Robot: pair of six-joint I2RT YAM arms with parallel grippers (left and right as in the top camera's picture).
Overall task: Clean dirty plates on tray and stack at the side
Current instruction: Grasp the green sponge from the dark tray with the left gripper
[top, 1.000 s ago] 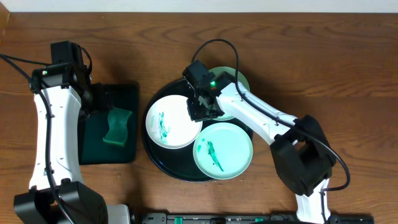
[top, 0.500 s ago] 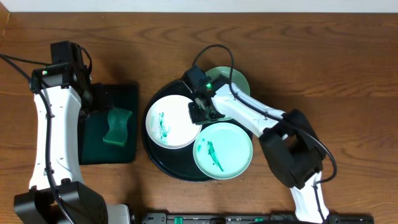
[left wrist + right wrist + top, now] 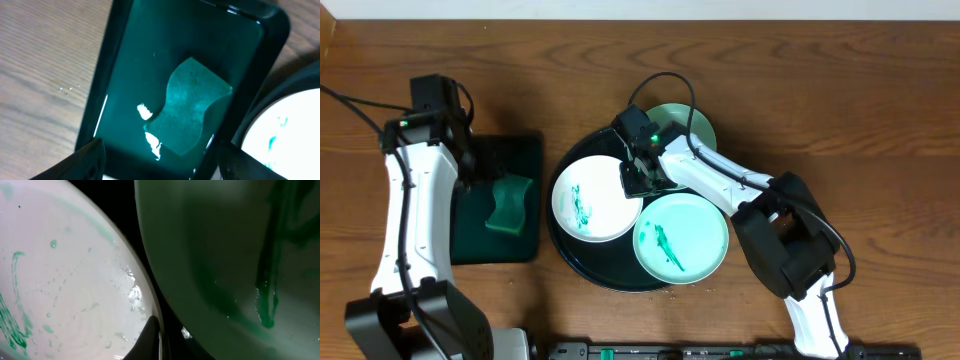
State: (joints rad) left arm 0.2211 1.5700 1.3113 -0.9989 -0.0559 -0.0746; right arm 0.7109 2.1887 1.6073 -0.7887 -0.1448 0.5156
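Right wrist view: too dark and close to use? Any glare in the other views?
Right wrist: close and soft, the mint plate shadowed, the white plate brighter with wet glints. Left wrist: white glare on the rectangular green tray beside the sponge. Overhead: even, sharp.

Wooden table (image 3: 860,90) bears 2 trays: black tray (image 3: 563,250), green tray (image 3: 485,248) (perhaps touching).

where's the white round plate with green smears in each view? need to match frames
Overhead: the white round plate lies left of centre, on the left half of the round black tray.
Left wrist: bottom right corner, cut off by the frame edge.
Right wrist: fills the left side, seen close up.
Shared landmark: the black tray, dark just outside the plate's rim in all three views.
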